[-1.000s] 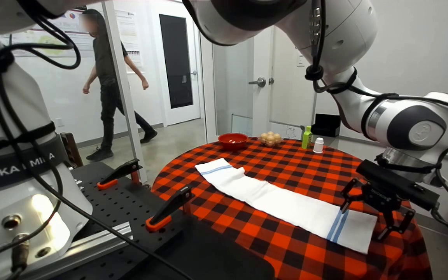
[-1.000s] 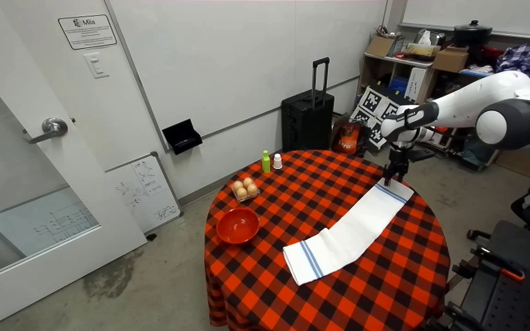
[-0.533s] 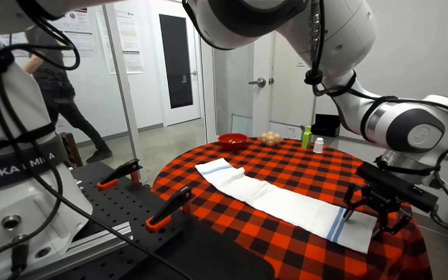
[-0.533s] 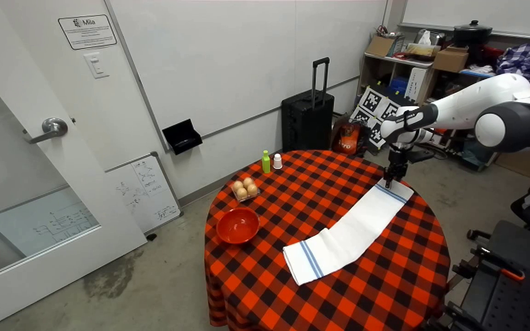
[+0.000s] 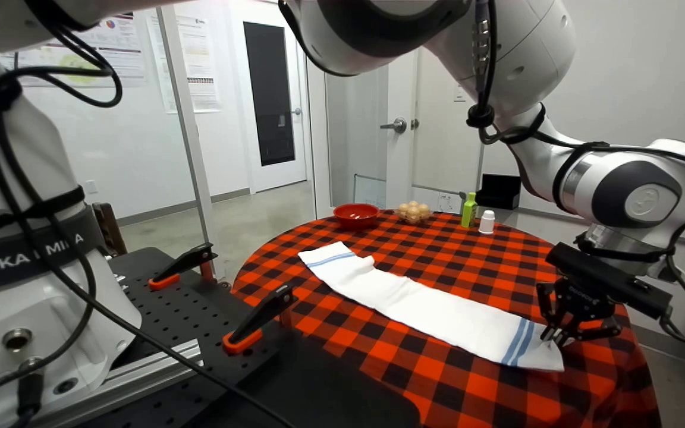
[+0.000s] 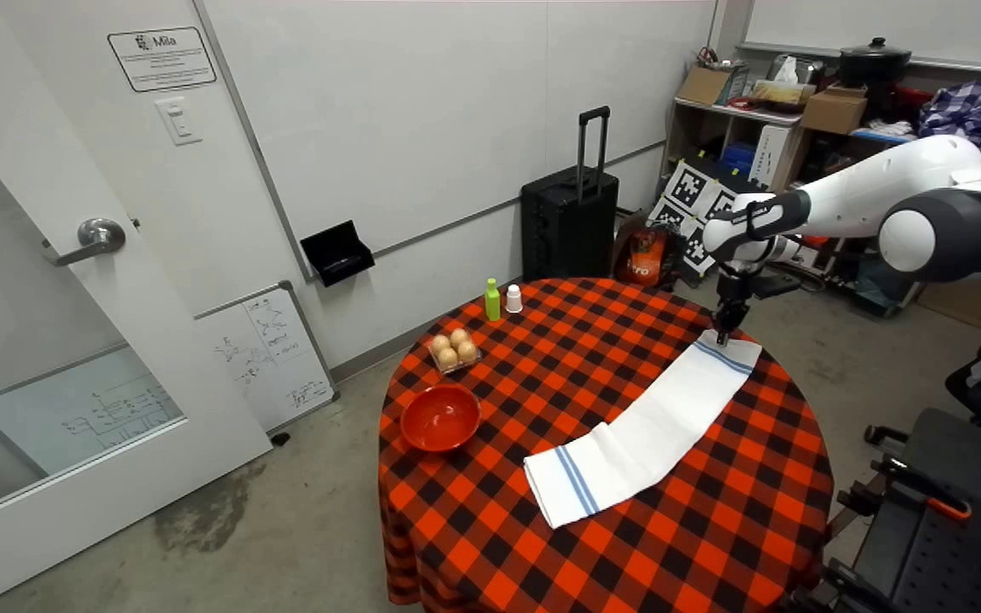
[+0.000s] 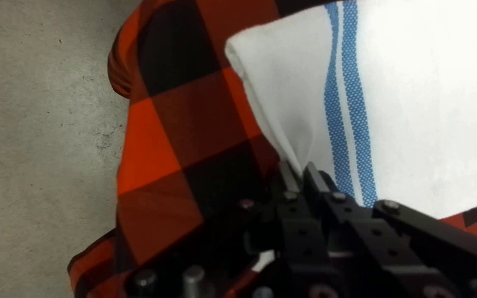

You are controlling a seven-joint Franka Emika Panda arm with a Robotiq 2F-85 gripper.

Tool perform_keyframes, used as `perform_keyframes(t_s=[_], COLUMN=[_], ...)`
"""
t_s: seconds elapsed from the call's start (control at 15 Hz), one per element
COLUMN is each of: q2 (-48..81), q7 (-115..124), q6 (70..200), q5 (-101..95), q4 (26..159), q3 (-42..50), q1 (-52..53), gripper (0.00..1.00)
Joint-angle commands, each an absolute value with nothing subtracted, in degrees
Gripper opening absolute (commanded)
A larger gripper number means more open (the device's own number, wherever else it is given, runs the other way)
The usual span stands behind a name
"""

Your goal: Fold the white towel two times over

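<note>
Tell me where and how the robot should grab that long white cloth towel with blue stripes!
Probably the short end by the black two-fingered gripper, outside the blue stripes, from above. The white towel lies mostly flat, so its top is exposed, and its cloth edge bunches when pinched, as now.

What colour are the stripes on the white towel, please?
The stripes on the white towel are blue; the wrist view shows one pair best.

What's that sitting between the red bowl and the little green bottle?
Some eggs in a clear container lie between the red bowl and the green bottle; both exterior views show this.
</note>
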State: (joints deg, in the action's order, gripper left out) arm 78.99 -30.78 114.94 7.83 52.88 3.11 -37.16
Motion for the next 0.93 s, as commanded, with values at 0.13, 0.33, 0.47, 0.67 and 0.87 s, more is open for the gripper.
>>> perform_keyframes(t_s=[0.13, 0.33, 0.47, 0.67, 0.87], q2=[79.82, 79.97, 80.07, 79.84, 79.12], q7=[-31.03, -30.18, -29.49, -28.88, -27.92], q6=[114.17, 114.39, 114.18, 114.18, 114.60], q5=[8.19, 8.57, 8.98, 9.40, 9.26], q4=[48.75, 45.93, 43.69, 40.81, 39.25], q3=[2.64, 2.63, 2.59, 2.81, 3.22], q1=[-37.67, -38.01, -38.42, -39.14, -40.16], gripper=[0.01, 0.01, 0.01, 0.01, 0.01])
